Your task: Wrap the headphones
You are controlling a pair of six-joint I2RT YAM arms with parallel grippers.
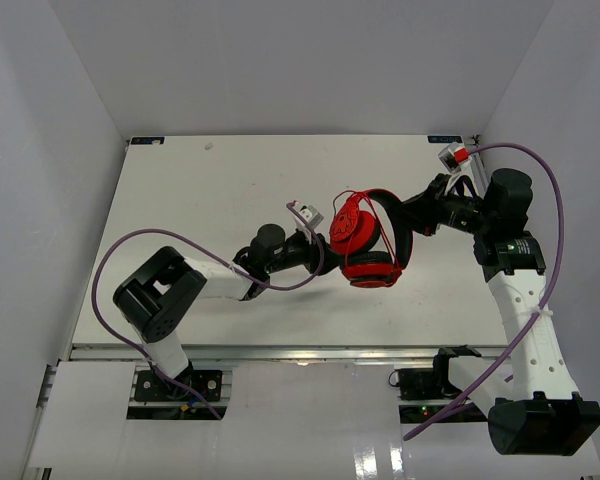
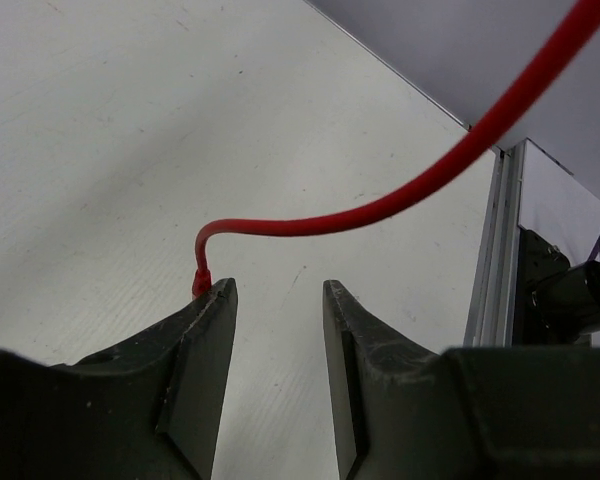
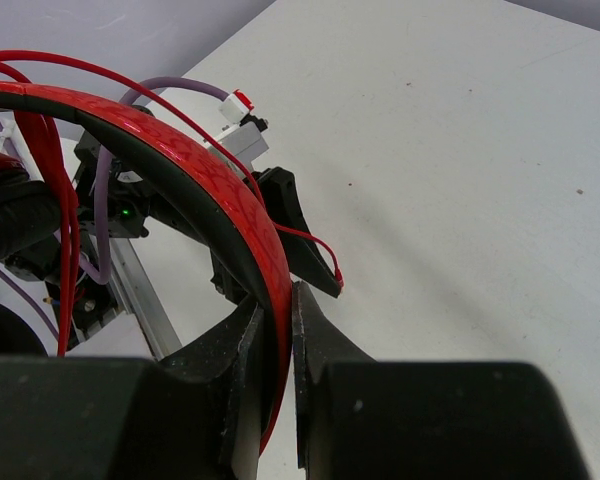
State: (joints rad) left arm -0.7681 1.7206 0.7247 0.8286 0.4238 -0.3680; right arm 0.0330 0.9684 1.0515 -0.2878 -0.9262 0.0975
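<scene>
The headphones (image 1: 368, 245), red with a black headband, hang above the middle of the table. My right gripper (image 1: 415, 217) is shut on the red headband (image 3: 205, 165), which runs down between its jaws (image 3: 280, 312). The thin red cable (image 2: 380, 210) arcs from the upper right down to its plug end (image 2: 201, 279), which rests against the outer tip of one finger of my left gripper (image 2: 278, 292). That gripper is open, with only bare table between its jaws. It sits just left of the earcups (image 1: 318, 242). Several cable loops cross the headband (image 3: 55, 180).
Purple robot cables (image 1: 552, 200) loop beside the left arm (image 1: 130, 250) and the right arm. The table's metal edge rail (image 2: 490, 290) runs at the right of the left wrist view. Grey walls enclose the table on three sides.
</scene>
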